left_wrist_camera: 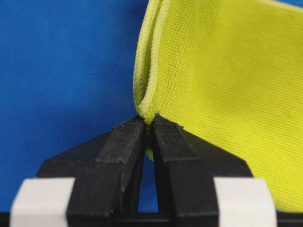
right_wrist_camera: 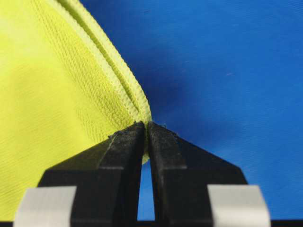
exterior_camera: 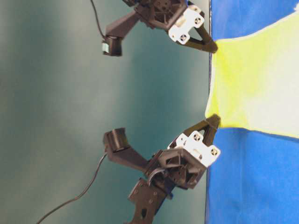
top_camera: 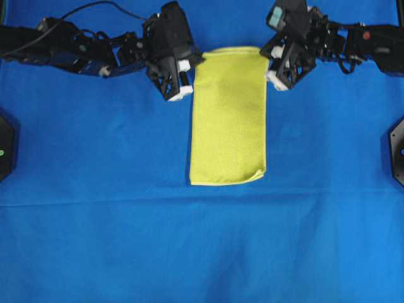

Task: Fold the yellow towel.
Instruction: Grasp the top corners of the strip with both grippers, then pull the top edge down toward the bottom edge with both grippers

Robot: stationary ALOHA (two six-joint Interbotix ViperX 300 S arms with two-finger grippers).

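The yellow towel (top_camera: 228, 117) lies folded into a long strip on the blue cloth, with its far end between the two arms. My left gripper (top_camera: 197, 60) is shut on the towel's far left corner. The left wrist view shows the doubled hem (left_wrist_camera: 144, 90) pinched between the black fingertips of that gripper (left_wrist_camera: 149, 120). My right gripper (top_camera: 269, 55) is shut on the far right corner. In the right wrist view its tips (right_wrist_camera: 147, 125) clamp the towel's stitched edge (right_wrist_camera: 120, 87). From table level the towel's held end (exterior_camera: 252, 79) is stretched taut between both grippers.
The large blue cloth (top_camera: 95, 221) covers the whole table surface. A black fixture sits at the left edge (top_camera: 6, 148) and another at the right edge (top_camera: 398, 148). Cables trail behind the arms at the back.
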